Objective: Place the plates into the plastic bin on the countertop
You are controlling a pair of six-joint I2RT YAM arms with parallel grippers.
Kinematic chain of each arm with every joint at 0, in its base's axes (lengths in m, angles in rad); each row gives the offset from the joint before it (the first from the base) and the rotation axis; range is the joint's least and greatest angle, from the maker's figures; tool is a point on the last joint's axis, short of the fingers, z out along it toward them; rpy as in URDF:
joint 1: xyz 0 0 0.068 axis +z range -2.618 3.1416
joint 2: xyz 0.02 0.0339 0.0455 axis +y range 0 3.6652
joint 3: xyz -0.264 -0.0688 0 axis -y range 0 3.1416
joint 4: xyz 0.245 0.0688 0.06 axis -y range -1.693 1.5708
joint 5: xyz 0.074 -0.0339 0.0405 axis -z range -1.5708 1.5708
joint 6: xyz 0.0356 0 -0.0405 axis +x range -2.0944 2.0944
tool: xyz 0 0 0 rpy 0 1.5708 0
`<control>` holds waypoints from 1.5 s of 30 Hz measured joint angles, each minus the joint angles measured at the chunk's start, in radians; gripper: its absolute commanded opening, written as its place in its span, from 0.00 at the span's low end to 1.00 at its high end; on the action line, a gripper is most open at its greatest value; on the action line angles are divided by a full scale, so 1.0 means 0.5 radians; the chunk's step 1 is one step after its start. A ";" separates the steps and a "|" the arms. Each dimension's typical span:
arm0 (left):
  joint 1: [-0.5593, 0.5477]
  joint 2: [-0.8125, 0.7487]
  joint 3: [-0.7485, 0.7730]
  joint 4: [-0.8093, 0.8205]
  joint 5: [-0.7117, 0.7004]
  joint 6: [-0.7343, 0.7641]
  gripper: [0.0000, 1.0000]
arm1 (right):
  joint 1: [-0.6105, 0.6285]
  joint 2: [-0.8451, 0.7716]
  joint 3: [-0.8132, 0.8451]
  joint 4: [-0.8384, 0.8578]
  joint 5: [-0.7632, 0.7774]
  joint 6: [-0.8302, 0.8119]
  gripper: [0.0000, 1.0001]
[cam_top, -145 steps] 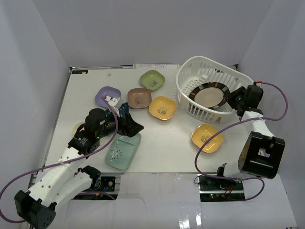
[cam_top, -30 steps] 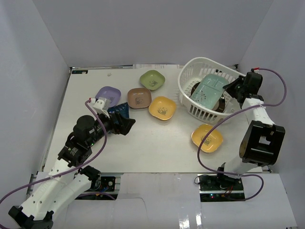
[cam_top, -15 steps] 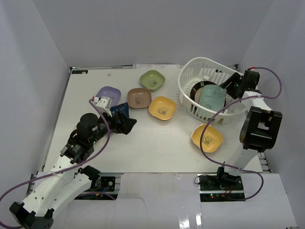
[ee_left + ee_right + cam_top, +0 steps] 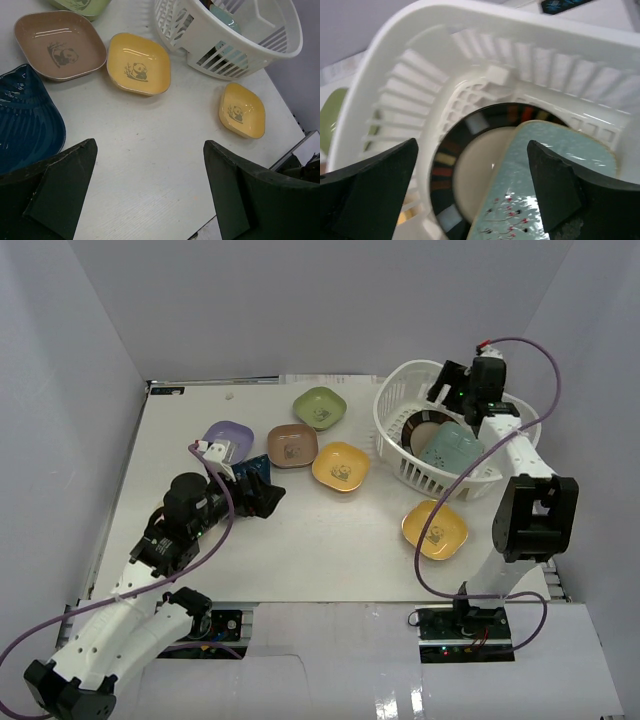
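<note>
Nearest us, the left hand (image 4: 150, 146) hangs high over the white surface (image 4: 330, 555), its two fingers spread wide with nothing between them. A dark blue dish (image 4: 27, 125) lies beside its left finger.

To the right, the orange dish (image 4: 434, 528) sits alone on the surface, close to the near wall of the plastic bin (image 4: 430, 480).

Farther on, we see the yellow dish (image 4: 340, 465) and the brown dish (image 4: 292, 445) just beside each other. The lavender dish (image 4: 228, 440) is to the left of the brown one, and the green dish (image 4: 319, 407) is farthest back.

At the far right, the plastic bin holds the round dark-rimmed plate (image 4: 447, 165). The pale teal tray (image 4: 545, 170) lies over the plate's right part.

The right hand (image 4: 472, 145) hovers above the bin's far side, fingers apart and empty.
</note>
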 measured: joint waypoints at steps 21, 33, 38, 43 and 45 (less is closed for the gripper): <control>0.103 -0.306 0.000 0.012 -0.505 -0.053 0.98 | 1.957 0.362 -0.674 1.043 0.279 0.739 0.70; 0.102 -0.320 -0.015 0.000 -0.498 -0.069 0.98 | 1.961 0.867 -0.293 1.264 0.288 1.163 0.38; 0.098 -0.321 -0.025 -0.001 -0.486 -0.069 0.98 | 1.962 0.937 -0.290 1.341 0.274 1.276 0.10; 0.095 -0.323 -0.027 -0.001 -0.478 -0.069 0.98 | 1.969 0.757 -0.642 1.506 0.261 1.318 0.08; 0.094 -0.325 -0.027 -0.001 -0.472 -0.069 0.98 | 1.978 0.575 -0.877 1.509 0.248 1.279 0.08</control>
